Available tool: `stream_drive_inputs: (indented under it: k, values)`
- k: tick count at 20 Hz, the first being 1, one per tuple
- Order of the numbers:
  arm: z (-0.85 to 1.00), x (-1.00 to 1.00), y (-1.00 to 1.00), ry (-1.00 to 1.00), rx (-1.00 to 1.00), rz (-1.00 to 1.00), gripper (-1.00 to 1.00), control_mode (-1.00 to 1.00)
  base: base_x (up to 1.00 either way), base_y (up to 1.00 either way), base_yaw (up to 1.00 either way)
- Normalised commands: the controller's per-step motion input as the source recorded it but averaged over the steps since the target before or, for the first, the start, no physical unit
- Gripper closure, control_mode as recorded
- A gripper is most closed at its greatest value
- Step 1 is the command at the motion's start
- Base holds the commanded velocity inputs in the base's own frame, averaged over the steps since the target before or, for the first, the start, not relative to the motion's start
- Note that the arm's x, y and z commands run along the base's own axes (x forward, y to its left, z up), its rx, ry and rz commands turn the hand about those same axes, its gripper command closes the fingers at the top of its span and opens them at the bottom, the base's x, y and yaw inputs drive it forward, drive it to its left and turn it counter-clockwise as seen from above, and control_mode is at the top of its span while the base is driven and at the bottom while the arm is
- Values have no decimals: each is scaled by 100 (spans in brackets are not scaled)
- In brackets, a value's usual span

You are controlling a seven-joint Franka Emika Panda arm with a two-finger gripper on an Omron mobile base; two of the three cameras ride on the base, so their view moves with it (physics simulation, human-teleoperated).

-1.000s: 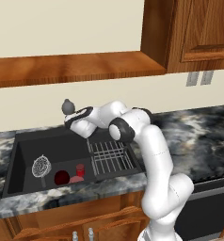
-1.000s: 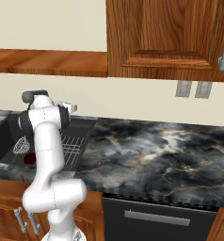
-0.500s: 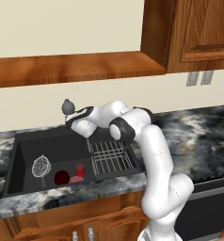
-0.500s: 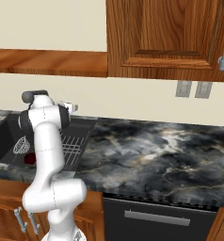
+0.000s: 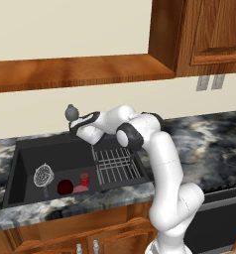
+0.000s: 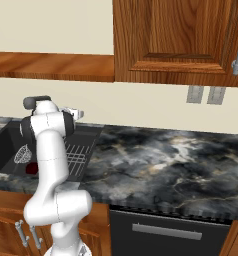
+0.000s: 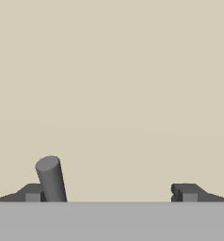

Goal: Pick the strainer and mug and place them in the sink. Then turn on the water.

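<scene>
Faucet [image 5: 70,113] at the back edge of the sink [image 5: 26,163] is half hidden behind the gripper [image 5: 76,125], and in the hand view we see only one grey cylinder, the handle [image 7: 51,179], just beside one of the two dark fingertips [image 7: 184,192], so we cannot tell if it touches. The jaws stand wide apart and hold nothing. In the black basin near its front edge lie one round wire-mesh strainer [image 5: 43,175], one dark maroon mug [image 5: 65,187] and one small brighter red thing [image 5: 83,180] of unclear shape, beside the ribbed wire rack [image 5: 117,165].
</scene>
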Motion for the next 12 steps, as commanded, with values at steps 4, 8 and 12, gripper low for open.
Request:
stream_drive_inputs:
  k: [4,8,12]
  values:
    - [0,0,-24,0,1,2,-100,-100,0,0,0]
    - [0,0,-25,0,1,2,-100,-100,0,0,0]
    - [0,0,-28,0,2,2,-100,-100,0,0,0]
